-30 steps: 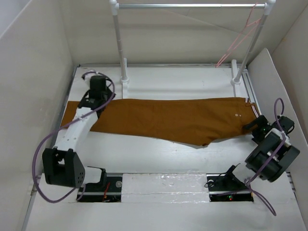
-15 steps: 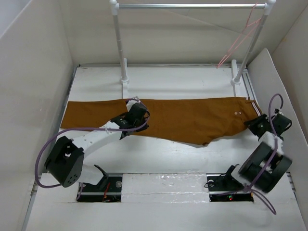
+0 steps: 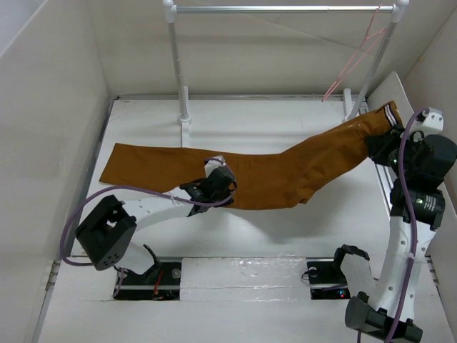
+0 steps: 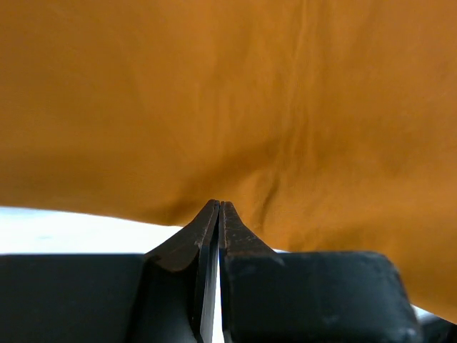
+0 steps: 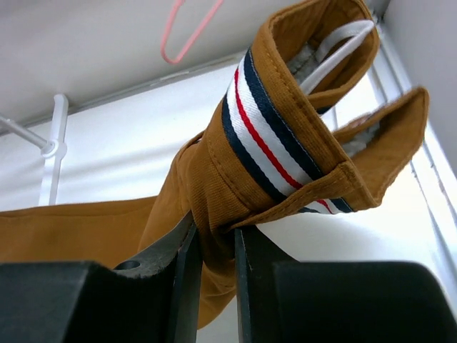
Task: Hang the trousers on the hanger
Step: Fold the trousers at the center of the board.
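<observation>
Clearly the right gripper [image 5: 213, 239] is clamping the trousers [image 3: 271, 171] at the waist end, its fingers squeezing a bunched fold just under the striped waistband [image 5: 275, 143]. It is holding that end up off the table [image 3: 285, 118], close beside the right post of the rail [image 3: 285, 9]. The likely reason is that the hanger [image 3: 353, 61] is dangling from the right end of that same rail, so the waist is being brought near the place where it has to go.

Below the rail's middle, the left gripper [image 3: 218, 187] is sitting at the near edge of the cloth, about halfway along the legs. In its wrist view the fingers are pressing together with only a sliver between them, and the cloth is puckering at their tips, but they are shut on nothing, just over the cloth. That gripper is not supporting any part of the trousers.

Beyond it, the leg ends are lying flat on the table, out past the rail's left post. Nothing is draping over the hanger yet.
</observation>
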You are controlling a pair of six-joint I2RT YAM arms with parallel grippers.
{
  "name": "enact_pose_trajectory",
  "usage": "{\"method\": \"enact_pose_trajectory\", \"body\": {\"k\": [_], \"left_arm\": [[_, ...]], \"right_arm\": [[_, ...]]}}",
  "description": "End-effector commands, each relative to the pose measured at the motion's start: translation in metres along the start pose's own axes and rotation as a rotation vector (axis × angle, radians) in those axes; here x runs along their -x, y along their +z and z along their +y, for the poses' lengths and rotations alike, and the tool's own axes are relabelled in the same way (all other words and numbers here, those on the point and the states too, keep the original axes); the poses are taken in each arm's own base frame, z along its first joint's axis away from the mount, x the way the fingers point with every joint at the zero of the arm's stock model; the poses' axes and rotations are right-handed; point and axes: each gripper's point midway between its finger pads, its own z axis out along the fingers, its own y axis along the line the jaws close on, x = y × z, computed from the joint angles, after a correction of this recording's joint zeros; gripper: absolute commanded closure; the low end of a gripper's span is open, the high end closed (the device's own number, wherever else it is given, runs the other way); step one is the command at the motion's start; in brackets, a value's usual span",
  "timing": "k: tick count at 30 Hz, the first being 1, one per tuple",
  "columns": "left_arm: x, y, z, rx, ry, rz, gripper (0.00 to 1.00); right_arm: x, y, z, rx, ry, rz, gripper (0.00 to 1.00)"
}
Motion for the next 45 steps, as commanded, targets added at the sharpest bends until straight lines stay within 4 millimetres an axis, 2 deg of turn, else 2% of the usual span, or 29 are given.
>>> {"method": "enact_pose_trajectory", "body": {"k": [1, 2, 3, 5, 6, 8, 9, 11, 13, 14, 15, 16, 18, 19, 20, 22, 23, 24, 25, 26, 28, 30, 31, 32, 34, 35, 38, 42, 45], "left_arm": [[-0.015, 0.005, -0.029, -0.080, -0.013, 0.020, 1.00], [-0.029, 0.002, -0.043, -0.109, 0.017, 0.040, 1.00], [-0.037, 0.005, -0.052, -0.113, 0.031, 0.054, 1.00], [-0.052, 0.009, -0.062, -0.112, 0.028, 0.083, 1.00], [-0.066, 0.018, -0.066, -0.099, 0.045, 0.115, 1.00], [-0.076, 0.028, -0.074, -0.101, 0.013, 0.131, 1.00], [-0.083, 0.039, -0.079, -0.101, 0.006, 0.154, 1.00], [-0.094, 0.045, -0.112, -0.173, 0.001, 0.192, 1.00], [-0.114, 0.039, -0.137, -0.201, 0.061, 0.224, 1.00], [-0.115, 0.036, -0.161, -0.230, 0.091, 0.219, 1.00], [-0.127, 0.028, -0.170, -0.224, 0.134, 0.234, 1.00], [-0.135, 0.025, -0.167, -0.211, 0.153, 0.247, 1.00], [-0.133, 0.003, -0.169, -0.234, 0.162, 0.239, 1.00], [-0.126, -0.004, -0.166, -0.236, 0.160, 0.197, 1.00], [-0.114, -0.023, -0.154, -0.258, 0.146, 0.167, 1.00], [-0.100, -0.040, -0.143, -0.276, 0.113, 0.120, 1.00], [-0.091, -0.056, -0.135, -0.296, 0.090, 0.099, 1.00], [-0.081, -0.060, -0.129, -0.287, 0.067, 0.074, 1.00], [-0.060, -0.062, -0.117, -0.247, 0.013, 0.015, 1.00], [-0.051, -0.058, -0.111, -0.228, -0.015, -0.007, 1.00], [-0.033, -0.047, -0.111, -0.235, -0.072, -0.029, 1.00], [-0.023, -0.019, -0.104, -0.185, -0.100, -0.029, 1.00], [-0.027, -0.011, -0.110, -0.198, -0.099, 0.002, 1.00], [-0.036, 0.006, -0.115, -0.177, -0.066, 0.036, 1.00], [-0.044, 0.020, -0.122, -0.165, -0.047, 0.065, 1.00], [-0.054, 0.033, -0.131, -0.173, -0.043, 0.084, 1.00], [-0.074, 0.057, -0.141, -0.182, -0.055, 0.151, 1.00], [-0.105, 0.065, -0.164, -0.213, -0.040, 0.216, 1.00], [-0.116, 0.049, -0.173, -0.245, -0.015, 0.227, 1.00]], "right_arm": [[0.043, -0.014, 0.013, 0.002, -0.120, -0.070, 1.00], [0.054, -0.019, 0.018, 0.005, -0.137, -0.087, 1.00], [0.056, -0.020, 0.020, 0.011, -0.148, -0.087, 1.00], [0.066, -0.026, 0.031, 0.037, -0.181, -0.107, 1.00], [0.070, -0.028, 0.032, 0.028, -0.193, -0.118, 1.00], [0.074, -0.030, 0.039, 0.044, -0.222, -0.108, 1.00], [0.088, -0.038, 0.047, 0.058, -0.242, -0.135, 1.00], [0.091, -0.041, 0.060, 0.103, -0.263, -0.127, 1.00], [0.095, -0.042, 0.074, 0.163, -0.271, -0.132, 1.00], [0.095, -0.042, 0.080, 0.187, -0.274, -0.128, 1.00], [0.090, -0.038, 0.097, 0.253, -0.278, -0.108, 1.00], [0.092, -0.038, 0.098, 0.256, -0.277, -0.116, 1.00], [0.086, -0.033, 0.113, 0.305, -0.277, -0.097, 1.00], [0.088, -0.034, 0.118, 0.312, -0.279, -0.100, 1.00], [0.088, -0.033, 0.120, 0.310, -0.280, -0.100, 1.00], [0.087, -0.025, 0.121, 0.293, -0.283, -0.096, 1.00], [0.086, -0.022, 0.121, 0.292, -0.285, -0.090, 1.00], [0.085, -0.020, 0.121, 0.291, -0.284, -0.084, 1.00], [0.083, -0.017, 0.123, 0.301, -0.287, -0.081, 1.00], [0.081, -0.015, 0.124, 0.306, -0.287, -0.076, 1.00], [0.082, -0.015, 0.126, 0.316, -0.285, -0.082, 1.00], [0.081, -0.015, 0.129, 0.330, -0.285, -0.082, 1.00], [0.081, -0.015, 0.129, 0.329, -0.286, -0.080, 1.00], [0.082, -0.016, 0.133, 0.343, -0.286, -0.080, 1.00], [0.085, -0.018, 0.140, 0.371, -0.281, -0.090, 1.00], [0.087, -0.021, 0.146, 0.391, -0.280, -0.096, 1.00], [0.096, -0.027, 0.159, 0.433, -0.270, -0.123, 1.00], [0.101, -0.028, 0.180, 0.494, -0.270, -0.132, 1.00], [0.097, -0.023, 0.210, 0.554, -0.271, -0.118, 1.00]]}}
